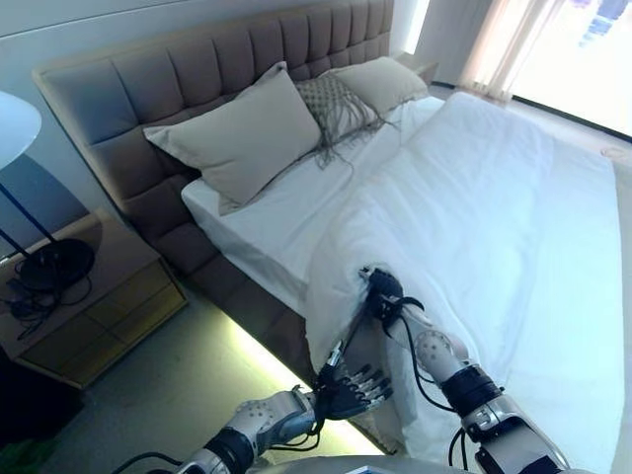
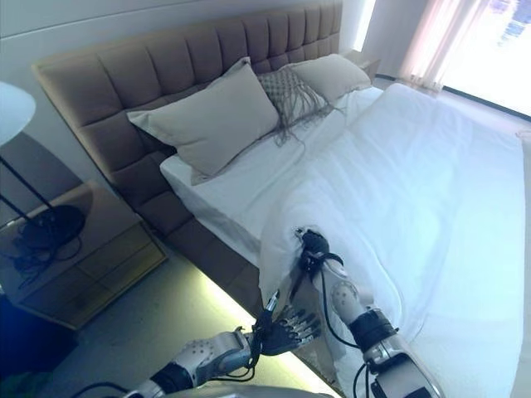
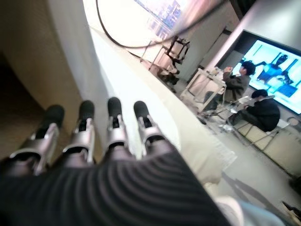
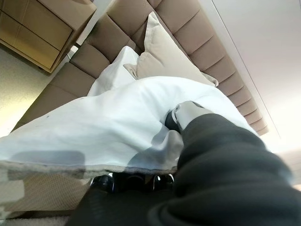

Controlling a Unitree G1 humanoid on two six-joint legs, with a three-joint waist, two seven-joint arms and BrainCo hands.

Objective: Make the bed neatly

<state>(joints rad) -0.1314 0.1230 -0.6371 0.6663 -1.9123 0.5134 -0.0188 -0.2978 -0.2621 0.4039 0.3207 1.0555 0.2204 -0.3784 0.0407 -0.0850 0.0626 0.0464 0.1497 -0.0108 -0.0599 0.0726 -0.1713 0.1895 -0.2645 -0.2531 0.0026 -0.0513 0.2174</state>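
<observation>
Duvet (image 1: 494,207), white: spread over most of the bed, its near corner bunched up at the bed's side edge and gripped there by the right hand (image 1: 383,293), fingers and thumb curled into the cloth; in the right wrist view the fabric drapes over the dark fingertips (image 4: 134,180).

Left hand (image 1: 348,388): low beside the bed, just off the hanging edge of the duvet, fingers straight and spread, holding nothing; the left wrist view shows them stretched out along the white cloth and the bed's beige side.

Sheet (image 1: 272,217), white: bare between the duvet's top edge and the pillows.

Pillows, three, propped against the headboard (image 1: 197,79): a large beige pillow (image 1: 242,133) nearest, a patterned cushion with a fringe (image 1: 338,107) in the middle, a second beige pillow (image 1: 380,81) at the far side.

Headboard: padded, tufted in squares, grey-brown.

Light strip (image 1: 267,360): glowing under the bed's side rail.

Nightstand (image 1: 84,306), wood, with drawers, beside the headboard; on it a black lamp base (image 1: 54,265) with a pale shade (image 1: 15,123) above.

Curtains (image 1: 504,44): pale, at the window beyond the far end of the bed.

People (image 3: 249,101), two, seated before a large lit screen (image 3: 280,75), seen only in the left wrist view.
</observation>
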